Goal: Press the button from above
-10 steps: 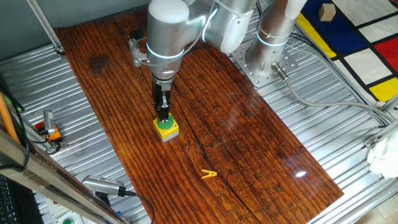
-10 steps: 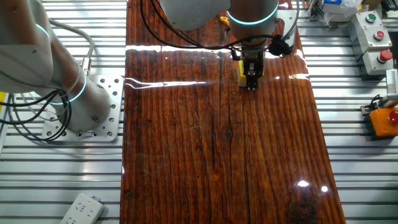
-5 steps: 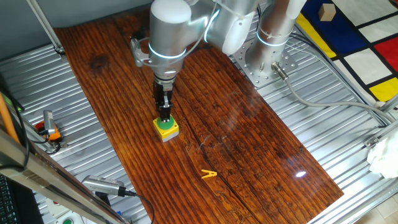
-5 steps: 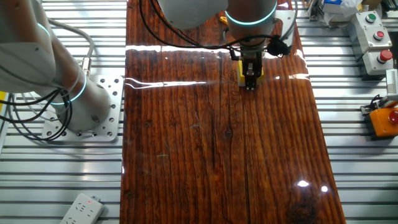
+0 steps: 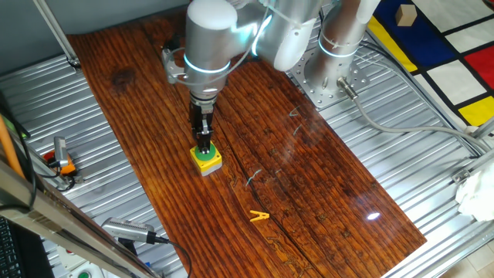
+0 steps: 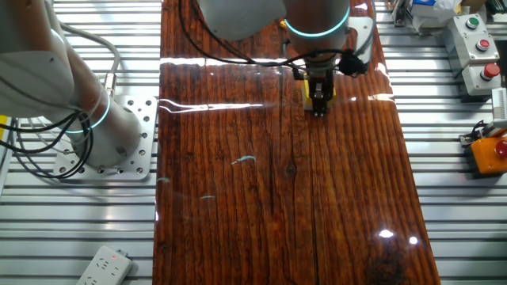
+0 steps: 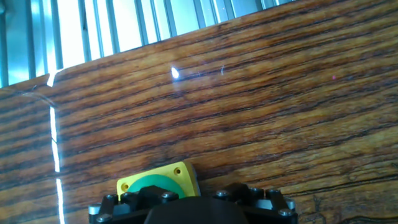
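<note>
Button (image 6: 308, 93) partly hidden behind gripper (image 6: 318, 109); fingertips' state unclear.

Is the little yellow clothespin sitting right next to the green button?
No, the clothespin lies by itself on the wooden board, well apart from the button under the gripper.

Arm (image 5: 208, 38) reaches in from its base at the worktop's edge, wrist vertical, pincer (image 5: 203, 144) pointing straight down. Tip sits at the button's (image 5: 204, 154) top in one fixed view; actual contact not resolvable. In the other fixed view the pincer (image 6: 318, 104) hangs plumb under the wrist. Hand view shows the black pincer body (image 7: 193, 205), the button and the board; fingertip state not visible.
</note>
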{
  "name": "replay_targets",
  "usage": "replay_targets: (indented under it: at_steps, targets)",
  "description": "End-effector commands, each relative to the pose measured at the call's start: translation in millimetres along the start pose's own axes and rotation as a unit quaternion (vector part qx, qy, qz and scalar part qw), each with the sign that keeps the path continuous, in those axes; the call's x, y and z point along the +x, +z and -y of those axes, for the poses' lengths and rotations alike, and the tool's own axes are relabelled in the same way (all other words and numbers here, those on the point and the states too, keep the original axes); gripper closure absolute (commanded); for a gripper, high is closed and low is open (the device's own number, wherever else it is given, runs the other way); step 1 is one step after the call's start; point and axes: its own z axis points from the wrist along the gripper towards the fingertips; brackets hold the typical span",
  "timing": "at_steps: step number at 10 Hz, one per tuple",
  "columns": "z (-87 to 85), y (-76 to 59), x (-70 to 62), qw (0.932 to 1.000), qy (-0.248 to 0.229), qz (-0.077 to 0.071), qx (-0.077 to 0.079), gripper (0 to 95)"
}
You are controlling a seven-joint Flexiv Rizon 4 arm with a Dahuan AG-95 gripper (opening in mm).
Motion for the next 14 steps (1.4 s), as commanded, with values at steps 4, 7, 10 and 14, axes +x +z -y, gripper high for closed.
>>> replay_targets:
  at_steps: [4,7,10,14]
  targets:
    - [-0.1,-37.1,-9.8,0.9995,-0.023,-0.001,0.020,38.0]
    - [-0.2,-51.6,-13.1,0.9993,-0.023,-0.005,0.028,57.0]
    - [2.8,-61.0,-13.4,0.9990,-0.032,-0.009,0.030,76.0]
    - [23.2,-76.8,-19.3,0.9979,-0.052,-0.021,0.032,76.0]
